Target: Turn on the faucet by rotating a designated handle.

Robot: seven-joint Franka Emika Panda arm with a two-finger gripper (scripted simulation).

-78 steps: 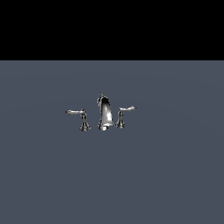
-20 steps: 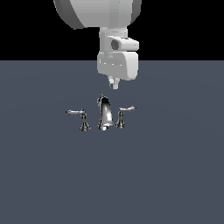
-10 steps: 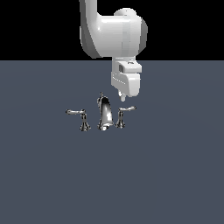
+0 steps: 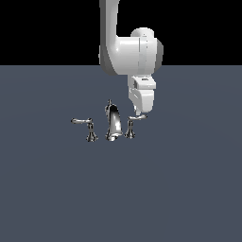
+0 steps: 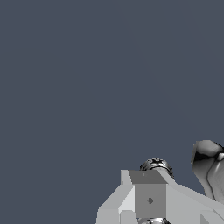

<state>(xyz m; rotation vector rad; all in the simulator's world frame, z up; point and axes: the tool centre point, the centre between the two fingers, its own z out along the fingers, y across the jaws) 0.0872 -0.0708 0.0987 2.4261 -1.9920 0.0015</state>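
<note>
The chrome faucet [image 4: 113, 124] stands on the grey floor, its curved spout in the middle with a thin rod on top. The handle [image 4: 132, 124], with the short, slightly raised lever, is on the exterior view's right of the spout. My gripper [image 4: 140, 113] hangs from the white arm with its tip right at the outer end of that lever; its fingers look pressed together and hold nothing. In the wrist view the fingers [image 5: 148, 199] cover most of the handle [image 5: 156, 165], and the spout [image 5: 209, 168] shows beside them.
The other chrome handle [image 4: 86, 126], with the longer level lever, stands on the exterior view's left of the spout. The flat grey floor [image 4: 179, 189] spreads all around the faucet. The white arm [image 4: 132, 52] rises above the handle.
The arm came into view from above, then moved toward the exterior view's right and down, from above the spout to the end of the short lever. The faucet has not moved.
</note>
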